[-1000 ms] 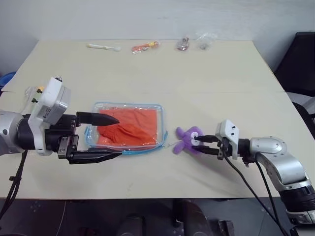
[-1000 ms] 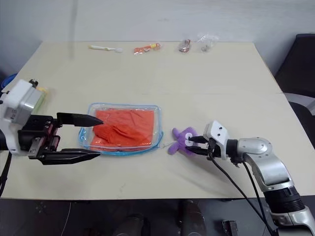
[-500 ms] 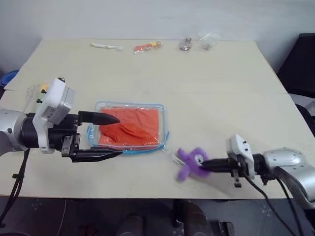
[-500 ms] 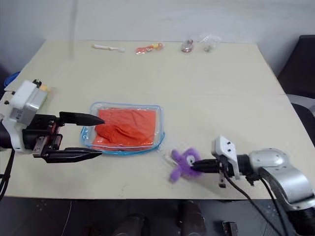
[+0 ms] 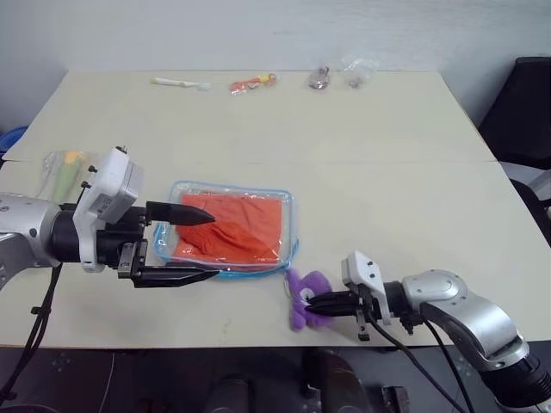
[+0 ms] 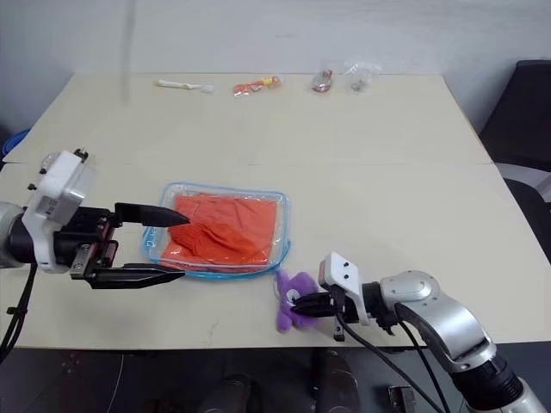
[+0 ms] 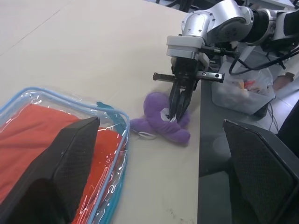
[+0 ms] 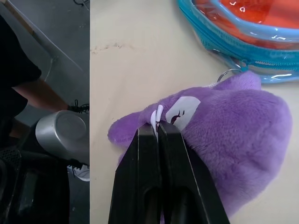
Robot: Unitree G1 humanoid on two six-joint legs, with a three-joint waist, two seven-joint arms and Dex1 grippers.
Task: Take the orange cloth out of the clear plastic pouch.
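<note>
The right gripper is clamped on a purple plush octopus near the table's front edge; the left gripper gapes wide over the clear plastic pouch; the orange cloth lies inside it, mid-table.

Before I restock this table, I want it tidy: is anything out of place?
Yes. The purple plush toy, pinched by the shut right tool, lies at the table's near edge. It is tethered to the clear plastic pouch.
</note>
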